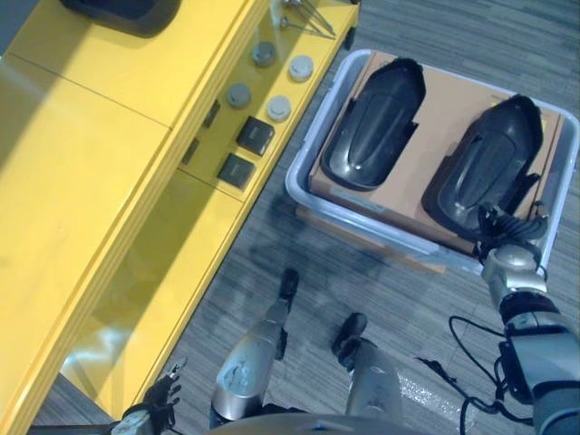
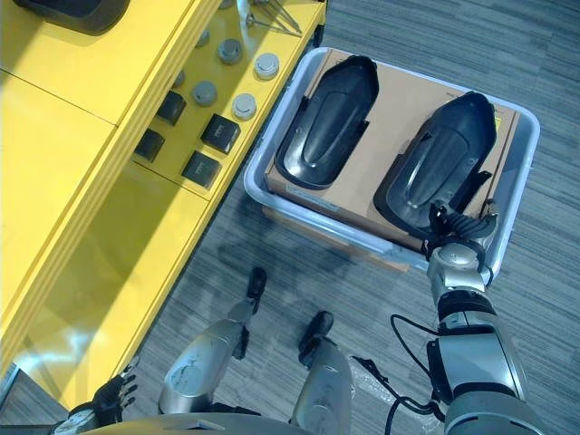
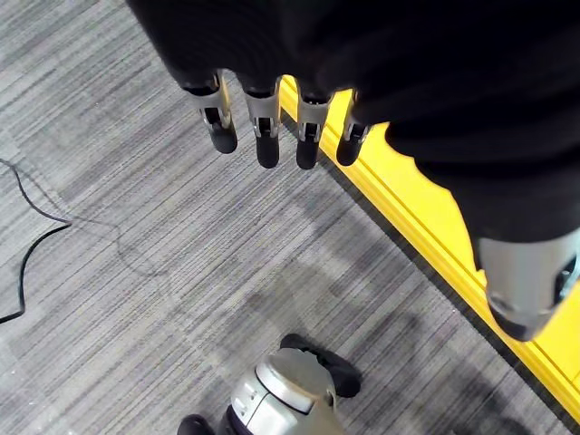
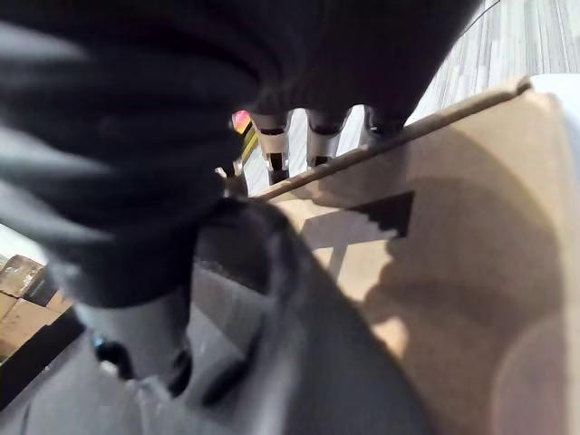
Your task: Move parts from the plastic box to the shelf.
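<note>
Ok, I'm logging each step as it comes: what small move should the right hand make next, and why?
Probably close the right hand on the near end of the right-hand black part. It sits right at that end, on the cardboard in the plastic box, but no grip is visible. The left hand hangs open beside the yellow shelf.

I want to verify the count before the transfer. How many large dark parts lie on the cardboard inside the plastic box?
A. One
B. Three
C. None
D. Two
D: two dark moulded parts lie side by side on the cardboard sheet in the plastic box, and the right hand is at the near end of the right one.
</note>
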You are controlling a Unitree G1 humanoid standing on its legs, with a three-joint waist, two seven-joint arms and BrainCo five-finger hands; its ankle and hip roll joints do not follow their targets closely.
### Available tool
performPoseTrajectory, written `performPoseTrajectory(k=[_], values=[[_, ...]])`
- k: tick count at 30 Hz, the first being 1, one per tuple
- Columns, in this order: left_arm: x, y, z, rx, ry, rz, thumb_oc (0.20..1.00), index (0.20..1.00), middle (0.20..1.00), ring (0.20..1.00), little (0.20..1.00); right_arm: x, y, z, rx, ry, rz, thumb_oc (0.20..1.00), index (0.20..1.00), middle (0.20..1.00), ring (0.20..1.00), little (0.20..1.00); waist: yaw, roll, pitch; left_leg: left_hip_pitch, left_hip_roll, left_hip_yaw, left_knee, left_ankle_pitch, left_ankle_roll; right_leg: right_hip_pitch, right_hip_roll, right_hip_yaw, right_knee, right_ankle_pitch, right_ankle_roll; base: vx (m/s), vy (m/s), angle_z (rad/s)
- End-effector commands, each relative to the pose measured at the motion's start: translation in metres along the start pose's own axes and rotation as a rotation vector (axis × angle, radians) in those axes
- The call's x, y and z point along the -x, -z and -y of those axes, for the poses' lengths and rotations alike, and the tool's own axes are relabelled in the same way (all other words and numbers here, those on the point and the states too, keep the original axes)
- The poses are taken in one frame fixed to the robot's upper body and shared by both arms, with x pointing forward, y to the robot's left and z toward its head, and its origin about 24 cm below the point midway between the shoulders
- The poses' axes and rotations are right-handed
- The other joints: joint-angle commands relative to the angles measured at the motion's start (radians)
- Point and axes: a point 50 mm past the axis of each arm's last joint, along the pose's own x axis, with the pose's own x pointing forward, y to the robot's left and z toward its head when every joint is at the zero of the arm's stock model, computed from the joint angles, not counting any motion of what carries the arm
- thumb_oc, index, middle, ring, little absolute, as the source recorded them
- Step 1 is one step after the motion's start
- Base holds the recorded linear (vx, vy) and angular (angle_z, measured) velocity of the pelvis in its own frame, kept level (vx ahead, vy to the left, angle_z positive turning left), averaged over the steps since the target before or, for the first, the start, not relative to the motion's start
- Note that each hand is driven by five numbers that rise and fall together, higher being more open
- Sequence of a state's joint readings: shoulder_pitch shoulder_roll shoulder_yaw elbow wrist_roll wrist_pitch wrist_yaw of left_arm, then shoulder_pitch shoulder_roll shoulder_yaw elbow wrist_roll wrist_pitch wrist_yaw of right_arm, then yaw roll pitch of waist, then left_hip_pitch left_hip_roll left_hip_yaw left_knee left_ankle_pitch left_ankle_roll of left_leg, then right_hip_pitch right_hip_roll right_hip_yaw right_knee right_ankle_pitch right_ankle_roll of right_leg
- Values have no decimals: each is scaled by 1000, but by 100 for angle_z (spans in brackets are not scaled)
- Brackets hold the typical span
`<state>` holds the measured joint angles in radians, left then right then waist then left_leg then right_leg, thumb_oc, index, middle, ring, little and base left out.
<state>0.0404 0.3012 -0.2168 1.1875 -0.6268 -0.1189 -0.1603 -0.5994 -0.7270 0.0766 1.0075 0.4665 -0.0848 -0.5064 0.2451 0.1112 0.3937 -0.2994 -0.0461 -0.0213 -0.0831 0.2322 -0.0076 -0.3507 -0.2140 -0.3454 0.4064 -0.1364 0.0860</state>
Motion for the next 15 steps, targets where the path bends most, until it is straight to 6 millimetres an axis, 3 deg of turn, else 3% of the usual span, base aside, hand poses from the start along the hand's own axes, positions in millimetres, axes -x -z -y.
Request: performPoseTrajectory(k=[1,6,10,13,15], values=[[0,-6,-3,-10,0,19,1000,1000,1000,1000,1000,-4,-13,7,24,-16,69,200,200,200,200,200,3,-13,38,-65,2,35,179,-177,-14,65,-39,20,-255,175,71,0,0,0],[0,-8,-2,8,13,36,1000,1000,1000,1000,1000,-5,-14,7,-9,-1,55,200,200,200,200,200,-2,-16,34,-54,5,41,180,-181,-14,72,-38,23,-253,173,71,0,0,0],[-1,-21,3,37,64,121,1000,1000,1000,1000,1000,-2,-10,11,-77,33,61,200,200,200,200,200,-11,-30,13,-19,16,52,175,-191,-13,104,-29,23,-261,171,72,5,-64,-2],[2,-55,20,-31,156,309,1000,1000,1000,1000,1000,10,-14,4,-134,-5,145,200,200,200,200,200,-27,-54,-31,46,27,60,164,-205,-15,169,-14,19,-288,170,71,74,-128,-6],[10,-94,41,-24,261,447,1000,1000,1000,1000,1000,29,-17,-9,-193,-99,193,200,200,200,200,200,-44,-73,-73,108,41,76,152,-218,-20,233,-6,24,-328,177,73,116,-118,-16]])
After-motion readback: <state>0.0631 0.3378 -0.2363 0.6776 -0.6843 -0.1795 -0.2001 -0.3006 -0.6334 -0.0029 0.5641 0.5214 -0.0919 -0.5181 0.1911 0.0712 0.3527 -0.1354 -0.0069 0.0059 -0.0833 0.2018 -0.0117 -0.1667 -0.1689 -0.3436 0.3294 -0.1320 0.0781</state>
